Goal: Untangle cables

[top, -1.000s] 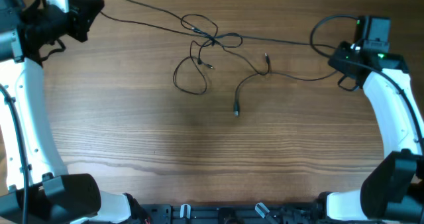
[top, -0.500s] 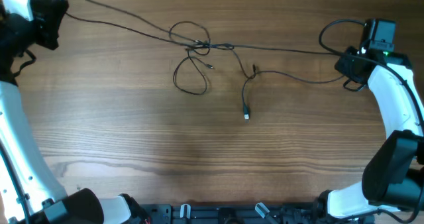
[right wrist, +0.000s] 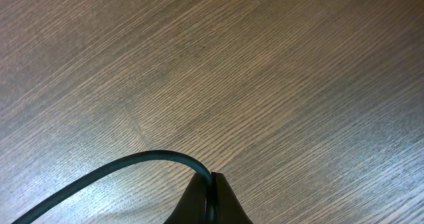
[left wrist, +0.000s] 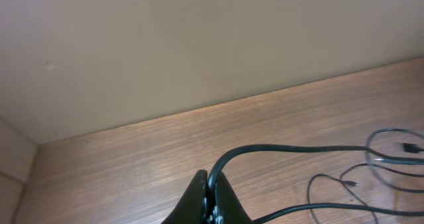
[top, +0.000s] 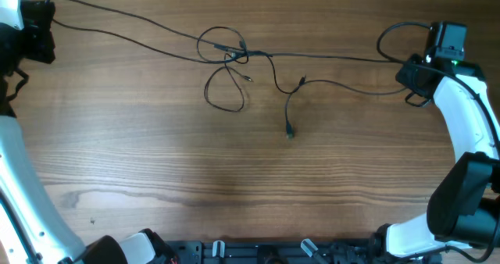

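Nearest, a loose plug end point(top: 290, 131) trails free on the wooden surface point(top: 234, 186). Farther back, the cables point(top: 225, 92) tangle mid-surface. They look thin, light and limp, likely to slide and snag, and are best taken close beside the knot point(top: 237, 55). At far left and far right, the left hand point(left wrist: 211, 192) and right hand point(right wrist: 211, 184) are each clamped on a strand. No writing is readable.

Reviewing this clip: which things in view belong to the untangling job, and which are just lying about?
Job: thin black tangled cables with small plug ends; left gripper and right gripper, each shut on a cable.
Not the job: brown wooden table; thicker black cable looped at the right arm.
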`<state>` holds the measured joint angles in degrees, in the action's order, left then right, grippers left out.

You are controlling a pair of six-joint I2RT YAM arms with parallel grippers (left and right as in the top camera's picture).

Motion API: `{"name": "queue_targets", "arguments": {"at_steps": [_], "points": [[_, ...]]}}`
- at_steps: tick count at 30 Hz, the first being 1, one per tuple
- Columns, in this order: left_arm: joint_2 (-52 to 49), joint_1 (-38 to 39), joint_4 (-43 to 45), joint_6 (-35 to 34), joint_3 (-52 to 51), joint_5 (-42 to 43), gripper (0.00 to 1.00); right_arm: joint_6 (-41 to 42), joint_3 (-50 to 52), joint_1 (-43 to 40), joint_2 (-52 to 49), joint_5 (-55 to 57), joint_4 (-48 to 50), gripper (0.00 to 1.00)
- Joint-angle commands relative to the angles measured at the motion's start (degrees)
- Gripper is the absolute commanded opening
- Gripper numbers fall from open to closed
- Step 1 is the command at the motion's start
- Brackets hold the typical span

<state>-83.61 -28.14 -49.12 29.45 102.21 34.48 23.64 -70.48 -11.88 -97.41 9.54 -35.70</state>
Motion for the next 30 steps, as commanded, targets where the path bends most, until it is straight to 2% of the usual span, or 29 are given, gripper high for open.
{"name": "queue_targets", "arguments": {"at_steps": [1, 2, 3, 4, 5, 6, 10, 14, 19, 23, 25, 30], "points": [[1.6, -0.7, 0.1, -0.4, 0.0, -3.1, 0.04, 1.8, -0.3, -1.3, -1.1, 2.4, 0.3, 0.06], [1.5, -0.7, -0.1, -0.4, 0.0, -3.0, 0.04, 1.1, -0.3, -1.3, -1.1, 1.2, 0.4, 0.14], [1.5, -0.7, -0.3, -0.4, 0.0, -2.8, 0.04, -1.6, -0.3, -1.2, -1.1, -1.9, 1.1, 0.43], [1.4, -0.7, -0.3, -0.4, 0.0, -2.3, 0.04, -4.2, -0.3, -1.3, -1.1, -5.7, 1.9, 0.58], [1.4, -0.5, -0.3, -0.4, 0.0, -1.6, 0.04, -5.4, -0.3, -1.2, -1.1, -8.0, 2.4, 0.83], [1.4, -0.5, -0.3, -0.4, 0.0, -0.5, 0.04, -7.3, -0.3, -1.2, -1.1, -11.8, 3.2, 0.9], [1.3, -0.1, -0.7, -0.4, 0.0, 3.9, 0.04, -13.8, -0.4, -1.1, -1.0, -27.5, 5.6, 0.91], [1.1, 2.2, -1.1, -0.4, 0.0, 4.1, 0.04, -15.4, -0.5, -0.1, -1.1, -40.7, 6.8, 0.91], [0.5, 7.8, -1.1, -0.4, 0.0, 4.1, 0.04, -21.2, -0.5, 3.6, -1.0, -55.7, 8.5, 0.93], [0.0, 13.4, -1.1, -0.4, 0.0, 4.1, 0.04, -21.0, -0.5, 8.2, -1.1, -61.1, 9.9, 0.96], [-0.4, 16.3, -0.9, -0.4, 0.0, 4.0, 0.05, -20.5, -0.5, 10.8, -1.1, -61.9, 9.9, 0.99], [-1.3, 23.1, -0.3, -0.4, 0.0, 4.1, 0.05, -20.0, -0.4, 17.8, -1.1, -61.3, 10.1, 1.0]]}}
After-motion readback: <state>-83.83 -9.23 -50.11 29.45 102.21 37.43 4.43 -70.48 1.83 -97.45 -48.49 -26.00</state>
